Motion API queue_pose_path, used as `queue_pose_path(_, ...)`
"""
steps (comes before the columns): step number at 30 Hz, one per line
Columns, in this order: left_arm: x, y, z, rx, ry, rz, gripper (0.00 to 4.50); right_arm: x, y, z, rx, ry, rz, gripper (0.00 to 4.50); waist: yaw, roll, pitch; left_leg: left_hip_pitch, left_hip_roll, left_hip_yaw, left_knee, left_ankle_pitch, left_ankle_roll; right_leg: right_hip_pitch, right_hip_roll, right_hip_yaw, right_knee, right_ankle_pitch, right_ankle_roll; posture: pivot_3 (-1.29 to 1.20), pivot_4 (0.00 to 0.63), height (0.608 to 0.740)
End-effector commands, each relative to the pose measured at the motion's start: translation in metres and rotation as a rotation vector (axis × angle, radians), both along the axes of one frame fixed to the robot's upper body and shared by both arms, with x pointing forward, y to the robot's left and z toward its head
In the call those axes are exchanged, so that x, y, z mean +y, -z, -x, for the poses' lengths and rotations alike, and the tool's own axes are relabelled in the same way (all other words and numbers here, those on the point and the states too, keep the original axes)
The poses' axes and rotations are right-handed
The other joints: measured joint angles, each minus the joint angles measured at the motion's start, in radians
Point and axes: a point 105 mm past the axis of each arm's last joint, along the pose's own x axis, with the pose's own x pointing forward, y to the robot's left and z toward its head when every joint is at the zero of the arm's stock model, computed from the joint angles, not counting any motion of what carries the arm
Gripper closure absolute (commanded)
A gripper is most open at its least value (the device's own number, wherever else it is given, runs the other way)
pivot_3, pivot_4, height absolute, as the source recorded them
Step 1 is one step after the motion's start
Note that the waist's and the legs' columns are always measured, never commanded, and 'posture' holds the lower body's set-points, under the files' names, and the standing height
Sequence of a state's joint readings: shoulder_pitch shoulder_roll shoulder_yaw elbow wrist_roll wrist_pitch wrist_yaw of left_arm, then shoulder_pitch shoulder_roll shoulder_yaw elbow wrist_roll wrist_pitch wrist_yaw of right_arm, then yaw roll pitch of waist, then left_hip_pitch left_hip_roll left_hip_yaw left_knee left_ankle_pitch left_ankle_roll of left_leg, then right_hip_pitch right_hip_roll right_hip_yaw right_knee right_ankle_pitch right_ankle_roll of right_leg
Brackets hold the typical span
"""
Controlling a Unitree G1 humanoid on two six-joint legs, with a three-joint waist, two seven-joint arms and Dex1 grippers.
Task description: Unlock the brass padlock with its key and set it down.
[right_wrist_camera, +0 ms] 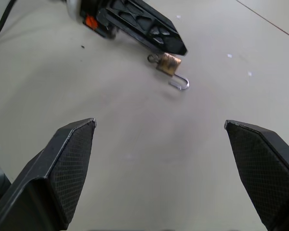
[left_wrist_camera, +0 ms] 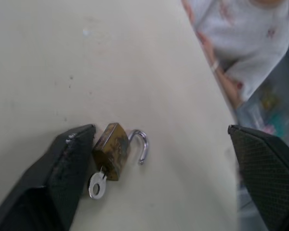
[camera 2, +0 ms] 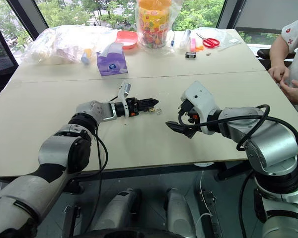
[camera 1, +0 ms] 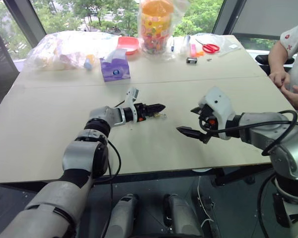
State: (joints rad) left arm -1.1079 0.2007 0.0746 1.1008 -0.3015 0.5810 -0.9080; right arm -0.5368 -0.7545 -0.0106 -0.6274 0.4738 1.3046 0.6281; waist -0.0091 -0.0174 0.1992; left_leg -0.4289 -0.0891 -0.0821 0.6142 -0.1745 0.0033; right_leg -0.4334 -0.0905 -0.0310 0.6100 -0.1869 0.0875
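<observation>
1. Black fingertips of the left gripper (left_wrist_camera: 166, 183) rise nearest the lens in the left wrist view, spread wide, one pad (left_wrist_camera: 67, 168) just beside the brass padlock (left_wrist_camera: 111, 150), nothing pinched between them.
2. That padlock lies flat on the beige table (camera 1: 49, 139), low and left of centre in the left wrist view, its silvery shackle (left_wrist_camera: 140, 147) swung free of the body and the key (left_wrist_camera: 97, 185) sticking out of its base.
3. From the head camera the lock is a small glint at mid-frame, right off the left gripper's tip; the right gripper (camera 1: 194, 122) hangs at centre right, well apart from it, fingers spread and empty.
4. Step in hand, as I judge it: the lock looks opened and set down, with the left fingers opened off it, so the task seems all but finished.
5. Next move would call for lifting the left gripper straight away without nudging the lock or dragging the key.
6. Left wrist view shows the open shackle and the key plainly; the head views cannot resolve either.
7. Right wrist view gives what the left cannot: the left gripper's fingers from outside, resting just above the lock.
8. Head views show a person's hand (camera 1: 280, 78) at the right edge and alone show the scissors (camera 1: 208, 47) at the upper right.
</observation>
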Motion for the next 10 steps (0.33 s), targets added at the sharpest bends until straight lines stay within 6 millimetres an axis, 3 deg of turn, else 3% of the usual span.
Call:
queue_pose_path(1, 0.033, -0.026, -0.009, -0.269, -0.037, -0.133, 0.01, -0.009, -0.003, -0.004, -0.086, 0.040, 0.026, 0.00, -0.006, 0.000, 0.000, 0.000, 0.000, 0.000, -0.001, 0.000, -0.001, 0.000, 0.000, 0.001, 0.000, 0.000, -0.001, 0.00, 0.150, 0.740)
queue_pose_path(6, 0.073, -0.051, 0.015, -0.482, -0.140, -0.167, 0.01, -0.018, -0.005, -0.022, -0.256, 0.151, -0.131, 0.00, -0.002, 0.000, 0.000, 0.000, 0.001, -0.001, -0.003, 0.000, 0.000, -0.002, 0.000, 0.002, 0.000, 0.001, -0.001, 0.00, 0.150, 0.740)
queue_pose_path(10, 0.085, -0.053, 0.043, -0.535, -0.298, -0.134, 0.01, -0.033, -0.001, -0.037, -0.375, 0.288, -0.223, 0.00, 0.006, 0.000, 0.000, 0.000, -0.001, -0.001, -0.002, -0.001, -0.002, 0.000, -0.001, 0.002, -0.003, 0.000, -0.002, 0.00, 0.150, 0.740)
